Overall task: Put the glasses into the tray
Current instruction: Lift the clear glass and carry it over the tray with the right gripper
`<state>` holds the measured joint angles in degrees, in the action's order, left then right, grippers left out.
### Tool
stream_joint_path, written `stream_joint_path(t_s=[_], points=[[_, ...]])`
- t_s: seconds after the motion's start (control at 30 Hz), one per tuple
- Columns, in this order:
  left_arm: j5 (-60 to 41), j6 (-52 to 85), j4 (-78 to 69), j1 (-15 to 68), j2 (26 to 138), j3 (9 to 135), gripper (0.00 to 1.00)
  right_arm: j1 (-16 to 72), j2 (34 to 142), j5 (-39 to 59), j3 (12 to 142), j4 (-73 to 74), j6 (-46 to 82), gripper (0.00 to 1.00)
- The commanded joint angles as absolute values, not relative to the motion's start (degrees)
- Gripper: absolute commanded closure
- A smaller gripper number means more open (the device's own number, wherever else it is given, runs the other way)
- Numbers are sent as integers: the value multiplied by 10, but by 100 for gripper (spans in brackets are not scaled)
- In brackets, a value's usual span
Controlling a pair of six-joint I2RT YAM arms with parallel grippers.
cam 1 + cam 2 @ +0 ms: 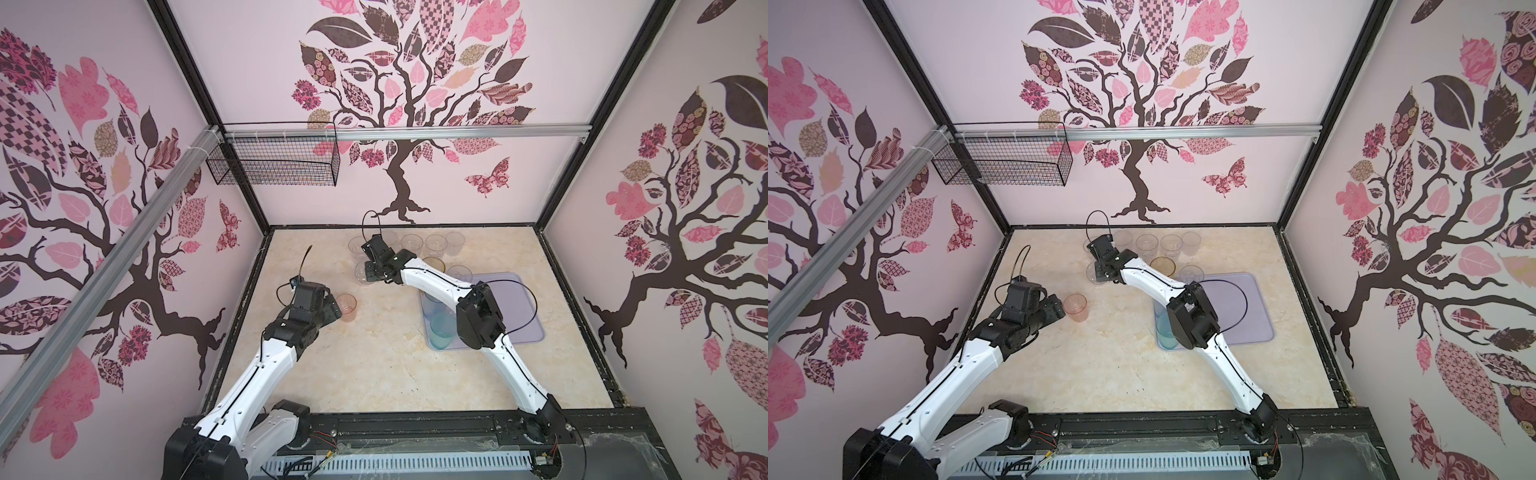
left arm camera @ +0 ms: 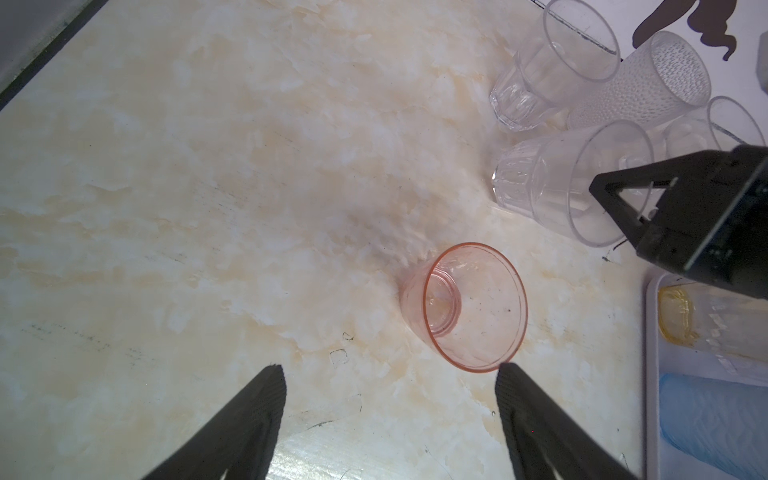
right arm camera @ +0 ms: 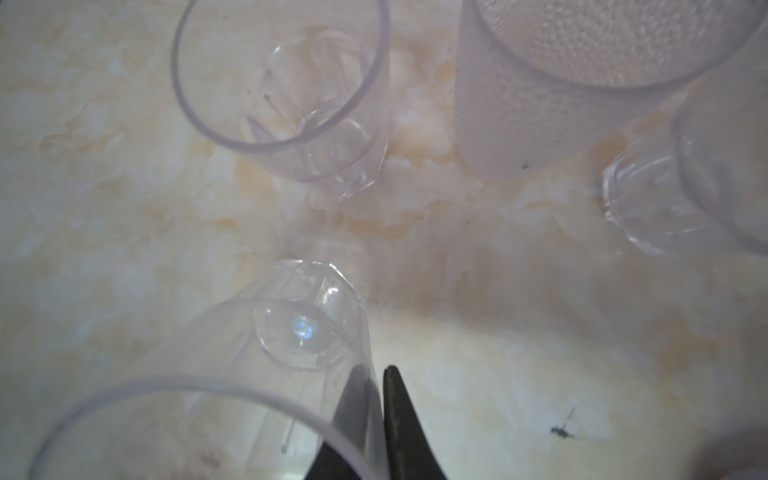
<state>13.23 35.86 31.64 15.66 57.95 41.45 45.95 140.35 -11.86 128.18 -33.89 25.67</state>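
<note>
My right gripper (image 3: 376, 395) is shut on the wall of a clear glass (image 3: 232, 374), one finger inside and one outside. In both top views that glass (image 1: 360, 274) (image 1: 1093, 275) is in front of the left end of the back row of clear glasses (image 1: 435, 243). The left gripper (image 2: 390, 374) is open above bare table, and a pink glass (image 2: 469, 307) (image 1: 346, 306) stands upright just past one fingertip. The lavender tray (image 1: 519, 316) (image 1: 1254, 307) lies at the right with a teal glass (image 1: 441, 334) in it. An amber glass (image 1: 434, 264) is at its far left corner.
A black wire basket (image 1: 274, 160) hangs on the back rail, high at the left. Patterned walls close the table on three sides. Another clear glass (image 1: 459, 274) stands at the tray's far edge. The right forearm (image 1: 478, 311) crosses over the tray's left part.
</note>
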Motion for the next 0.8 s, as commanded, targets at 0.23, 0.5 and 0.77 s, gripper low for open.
stream_joint_path(t_s=[0.23, 0.5, 0.77], points=[[160, 321, 383, 156, 480, 421, 19, 489, 1148, -95, 1168, -342, 213, 91], [175, 310, 407, 259, 454, 485, 21, 457, 904, -84, 955, -349, 219, 91], [275, 271, 339, 468, 560, 531, 21, 355, 709, -135, 791, -433, 226, 92]])
